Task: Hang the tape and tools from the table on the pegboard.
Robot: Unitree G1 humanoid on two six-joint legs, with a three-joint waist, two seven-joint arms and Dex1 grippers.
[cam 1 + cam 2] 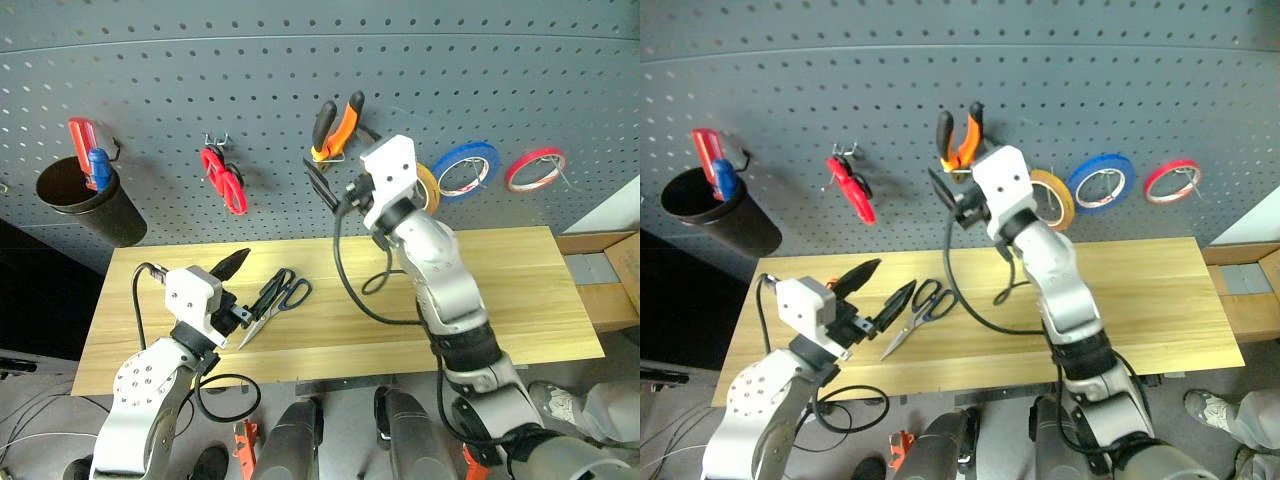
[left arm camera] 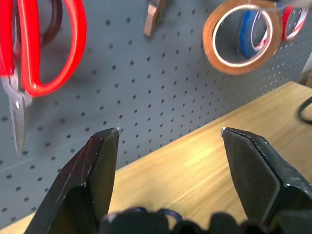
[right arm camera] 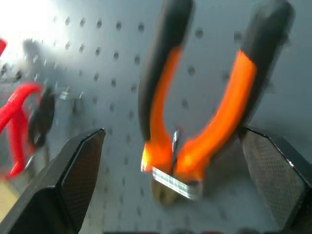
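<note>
While pliers (image 3: 195, 122) hang on pegboard (image 1: 250, 90), right gripper (image 3: 170, 146) gapes just below, seemingly clear

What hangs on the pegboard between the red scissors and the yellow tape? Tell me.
In the head views, the orange-and-black pliers hang between the red scissors and the yellow tape, with the open right gripper before them.

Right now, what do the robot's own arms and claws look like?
Both arms are silver-grey metal with rounded, jointed segments and black collars. Each wrist carries a boxy white housing, and a loose black cable loops from it down along the arm. The left claw and right claw each have two black fingers, wedge-shaped and tapering to a point.
</note>
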